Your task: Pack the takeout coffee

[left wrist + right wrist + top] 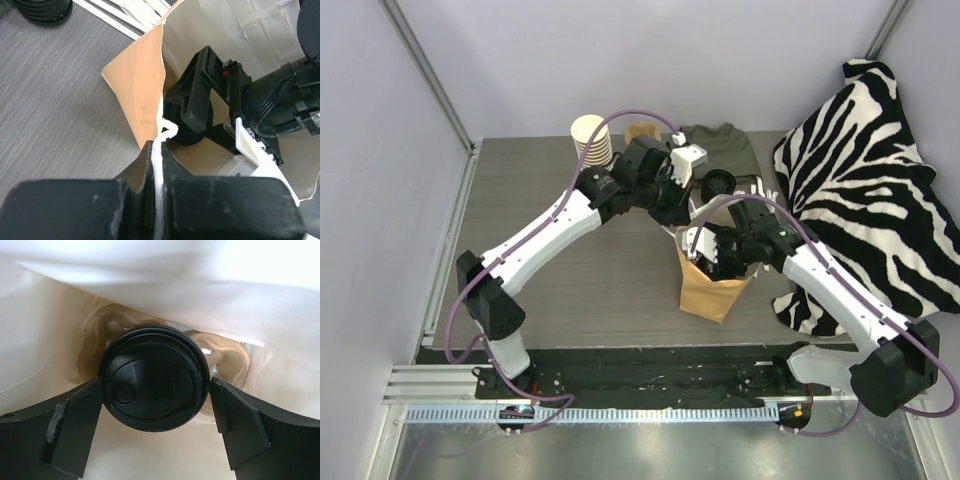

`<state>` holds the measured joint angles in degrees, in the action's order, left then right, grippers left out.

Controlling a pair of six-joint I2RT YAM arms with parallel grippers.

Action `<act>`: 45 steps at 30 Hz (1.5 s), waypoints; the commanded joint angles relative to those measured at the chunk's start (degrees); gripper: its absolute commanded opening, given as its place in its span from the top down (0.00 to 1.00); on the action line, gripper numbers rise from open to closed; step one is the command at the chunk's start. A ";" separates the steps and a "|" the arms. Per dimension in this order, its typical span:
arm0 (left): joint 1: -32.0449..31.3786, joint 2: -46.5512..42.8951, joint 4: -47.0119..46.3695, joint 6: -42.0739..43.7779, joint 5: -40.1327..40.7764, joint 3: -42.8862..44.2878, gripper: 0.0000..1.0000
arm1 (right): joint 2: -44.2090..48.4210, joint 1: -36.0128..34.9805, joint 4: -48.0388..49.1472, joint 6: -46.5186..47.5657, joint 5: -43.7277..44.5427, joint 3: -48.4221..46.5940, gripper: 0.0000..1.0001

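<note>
Black-lidded takeout coffee (154,382) between right claw's open fingers, inside paper bag (225,295)

Grey table (610,300) under paper bag (705,295), cup stack (590,140), zebra cloth (865,190)

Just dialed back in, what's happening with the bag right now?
The left gripper is shut on the white twisted-paper handle of the brown paper bag, holding that side up. The right gripper is down inside the bag, fingers opening on both sides of the black-lidded takeout coffee cup, letting it go.
</note>
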<state>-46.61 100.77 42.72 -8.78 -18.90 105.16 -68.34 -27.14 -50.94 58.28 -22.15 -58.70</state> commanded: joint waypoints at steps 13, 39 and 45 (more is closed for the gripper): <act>-0.15 -1.37 2.63 2.62 1.58 -0.49 1.00 | 1.10 0.50 -3.47 -2.73 -1.14 -3.53 0.01; -0.68 -2.33 1.49 5.08 3.08 -0.49 1.00 | 0.57 2.88 -2.94 -7.57 -4.22 -9.42 0.00; -0.59 -2.68 1.49 5.70 3.60 -0.22 1.00 | 0.66 3.23 -2.50 -8.10 -3.16 -9.42 0.00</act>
<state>-47.20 100.77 43.64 -4.67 -16.45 104.20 -69.60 -24.45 -54.46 51.20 -25.19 -65.73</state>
